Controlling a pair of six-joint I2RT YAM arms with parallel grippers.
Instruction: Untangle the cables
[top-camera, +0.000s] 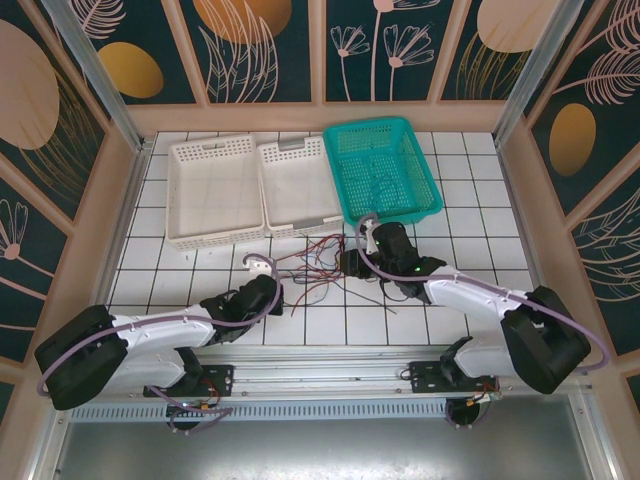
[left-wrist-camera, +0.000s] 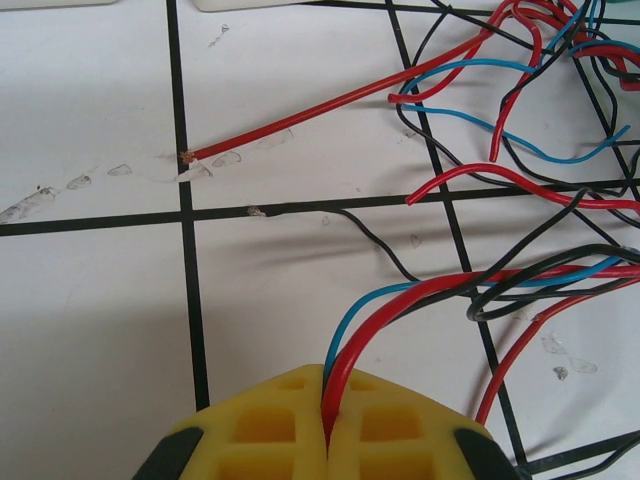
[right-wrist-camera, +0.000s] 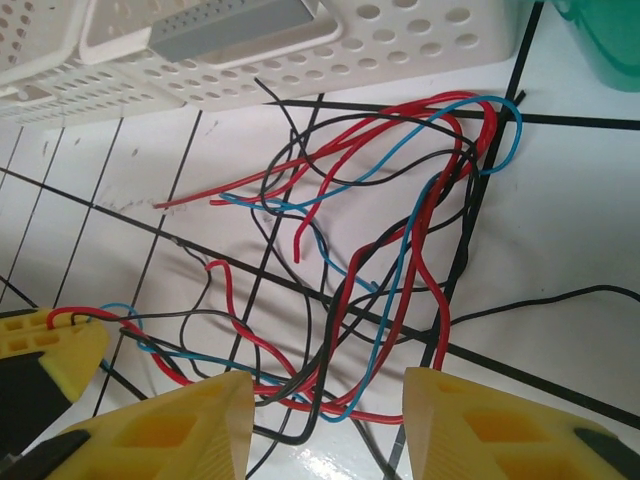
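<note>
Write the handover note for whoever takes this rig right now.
Left gripper: shut on red and blue strands of the cables.
Right gripper: open, fingers either side of the tangle, gripping nothing.
Other cables: one knotted heap on the table, in front of the white baskets, between the two grippers.
Done: one blue cable separated, in the green basket.
Left: work the strands free one by one.

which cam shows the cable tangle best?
Right wrist: the cables spread as distinct red, blue and black loops across the frame. Left wrist shows one edge, plus strands pinched in the left gripper. Top external shows them as faint thin lines.
</note>
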